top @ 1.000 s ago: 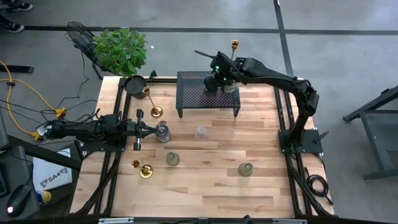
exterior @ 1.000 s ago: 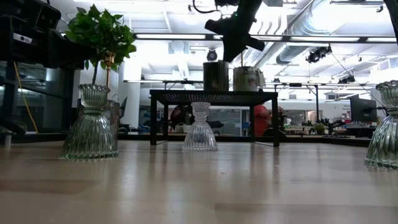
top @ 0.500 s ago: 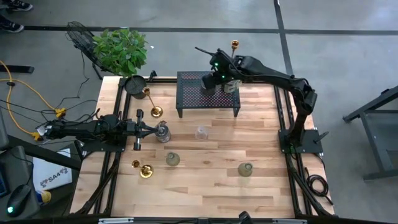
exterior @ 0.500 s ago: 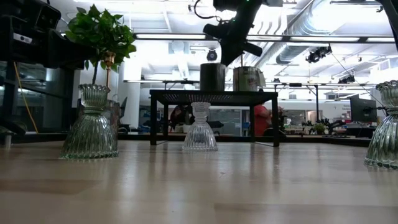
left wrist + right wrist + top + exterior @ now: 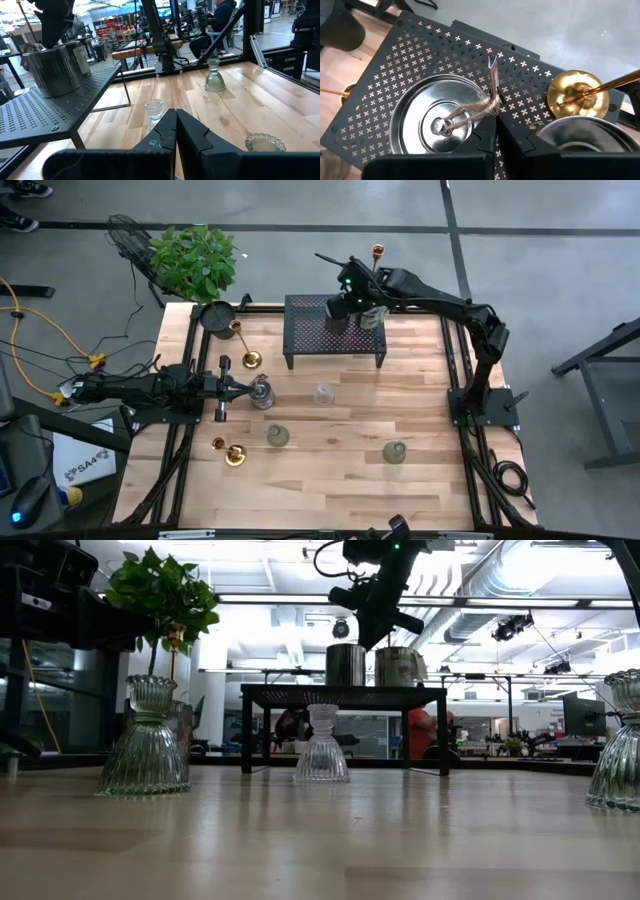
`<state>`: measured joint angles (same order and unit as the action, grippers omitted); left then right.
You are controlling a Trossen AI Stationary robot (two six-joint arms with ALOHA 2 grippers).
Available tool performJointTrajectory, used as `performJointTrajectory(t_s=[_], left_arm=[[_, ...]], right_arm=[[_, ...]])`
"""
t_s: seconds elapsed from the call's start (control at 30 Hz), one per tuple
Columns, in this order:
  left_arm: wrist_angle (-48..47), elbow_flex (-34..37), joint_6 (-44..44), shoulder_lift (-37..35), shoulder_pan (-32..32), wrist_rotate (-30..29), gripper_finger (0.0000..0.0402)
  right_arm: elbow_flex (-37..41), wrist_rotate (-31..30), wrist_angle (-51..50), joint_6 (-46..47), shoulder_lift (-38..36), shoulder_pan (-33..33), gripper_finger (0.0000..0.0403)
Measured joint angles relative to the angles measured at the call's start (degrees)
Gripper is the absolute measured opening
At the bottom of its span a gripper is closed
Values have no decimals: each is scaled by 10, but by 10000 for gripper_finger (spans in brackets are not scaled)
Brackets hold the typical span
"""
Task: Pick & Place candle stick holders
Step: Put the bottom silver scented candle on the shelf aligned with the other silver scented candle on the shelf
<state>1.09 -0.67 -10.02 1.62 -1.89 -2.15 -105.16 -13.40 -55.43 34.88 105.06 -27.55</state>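
The right gripper (image 5: 495,116) is hanging above the black perforated rack (image 5: 312,332) at the surface's (image 5: 330,480) far edge, its fingers clenched on a twine loop and small tag tied to a shiny silvery tin cup (image 5: 437,121). That cup is standing on the rack beside a second silvery cup (image 5: 371,319) and the round base of a slim gold-brass candlestick (image 5: 578,94) that is standing upright near the rack's far edge. The left gripper (image 5: 247,388) is lying low near the left edge, fingers clenched and empty, just beside another silvery tin cup (image 5: 262,393). Two more brass candlesticks (image 5: 245,349) are standing near that edge. A clear ribbed cup (image 5: 324,393) and two greenish ribbed cups (image 5: 277,436) are standing well apart on the pale wood, with open room along the near edge.
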Motion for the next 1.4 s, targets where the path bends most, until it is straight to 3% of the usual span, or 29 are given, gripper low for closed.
performJointTrajectory(t_s=[0.9,1.4], left_arm=[[0,0,0,0,0,0,0],[0,0,0,0,0,0,0]], right_arm=[[0,-43,-9,9,0,-7,6],[0,-47,-9,-2,-1,-7,66]])
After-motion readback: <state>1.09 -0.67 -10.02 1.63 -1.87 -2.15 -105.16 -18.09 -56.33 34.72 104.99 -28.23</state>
